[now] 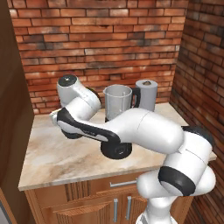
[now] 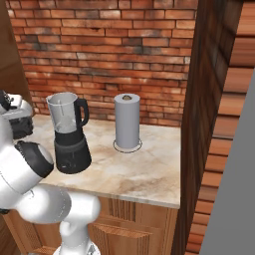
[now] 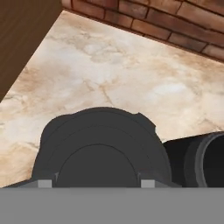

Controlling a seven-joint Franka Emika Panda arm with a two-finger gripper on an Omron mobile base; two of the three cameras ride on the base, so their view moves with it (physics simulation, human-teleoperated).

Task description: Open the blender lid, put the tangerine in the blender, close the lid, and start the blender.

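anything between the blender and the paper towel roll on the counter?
Nothing. In the right base view, only bare marble counter separates the blender from the paper towel roll; they stand apart.

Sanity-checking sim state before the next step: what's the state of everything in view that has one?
blender: upright, jar top open, looks empty.
blender lid: off the jar, low at the counter, against the end effector; gripped or not, cannot tell.
end effector: at the lid; open or shut unclear.
paper towel roll: upright.
cabinet doors: shut.
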